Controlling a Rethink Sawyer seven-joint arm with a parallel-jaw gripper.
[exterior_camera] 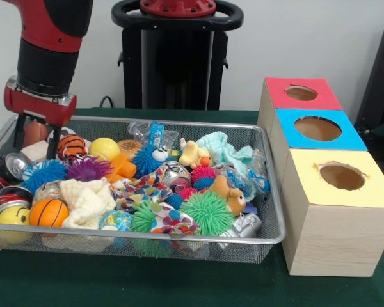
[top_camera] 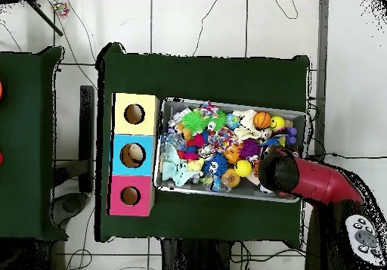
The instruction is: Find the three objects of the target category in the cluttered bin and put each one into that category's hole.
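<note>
The silver wire-mesh bin (exterior_camera: 179,241) is full of toys; it also shows in the overhead view (top_camera: 162,142). My gripper (exterior_camera: 34,152) hangs over the bin's far left corner, fingers (exterior_camera: 52,142) spread apart and lowered among the clutter, holding nothing. The striped orange tiger (exterior_camera: 72,147) lies just right of the fingers. The yellow duck (exterior_camera: 193,153) sits at the far middle. The brown teddy bear (exterior_camera: 229,194) lies towards the right. The red-topped box's hole (exterior_camera: 301,93) is at the far right, empty; it also shows in the overhead view (top_camera: 130,196). In the overhead view the arm (top_camera: 302,178) hides the gripper.
The blue-topped box (exterior_camera: 318,128) and the yellow-topped box (exterior_camera: 341,176) stand in a row in front of the red one, beside the bin's right end. In the bin lie an orange basketball (exterior_camera: 48,212), spiky pom balls (exterior_camera: 208,212), tin cans (exterior_camera: 14,165), a yellow ball (exterior_camera: 104,148) and cloths.
</note>
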